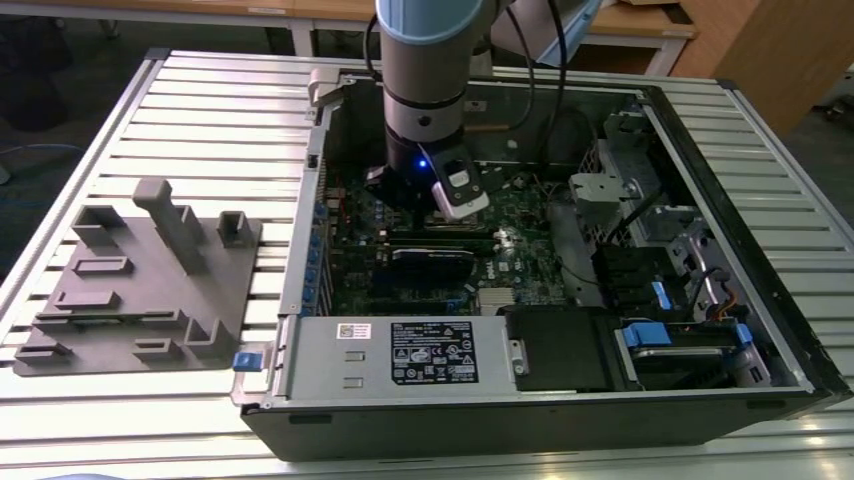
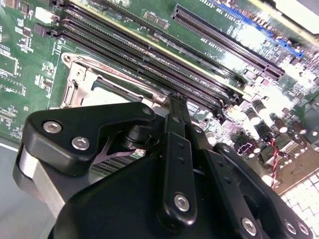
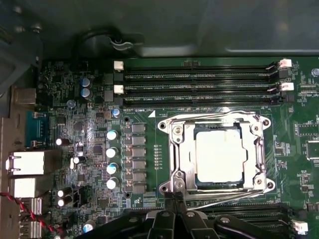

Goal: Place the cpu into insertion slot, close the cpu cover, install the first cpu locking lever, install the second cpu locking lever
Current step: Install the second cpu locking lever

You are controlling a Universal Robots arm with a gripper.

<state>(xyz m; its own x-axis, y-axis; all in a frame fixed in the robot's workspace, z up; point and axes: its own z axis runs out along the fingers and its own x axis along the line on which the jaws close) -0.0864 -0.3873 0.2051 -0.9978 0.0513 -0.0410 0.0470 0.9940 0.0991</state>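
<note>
In the first wrist view the cpu (image 3: 219, 154) lies flat in the insertion slot (image 3: 169, 127), its pale metal top glaring. The cpu cover (image 3: 182, 149) is down around it, a silver frame with the chip showing through its window. One thin wire locking lever (image 3: 214, 115) runs along the side by the memory slots, and a second lever (image 3: 224, 198) runs along the opposite side. My gripper (image 3: 174, 198) is shut, its tips together at the socket corner where that second lever ends. In the second wrist view the gripper (image 2: 175, 99) meets the cover (image 2: 79, 79). In the exterior view the gripper (image 1: 434, 215) reaches down inside the case.
Long black memory slots (image 3: 199, 77) lie close beside the socket, with capacitors (image 3: 112, 149) and rear ports (image 3: 25, 164) on another side. The open case (image 1: 747, 150) walls in the board, with a power supply (image 1: 400, 355) and drive bays (image 1: 647, 335) nearby. A grey fixture (image 1: 134, 270) sits on the slatted table.
</note>
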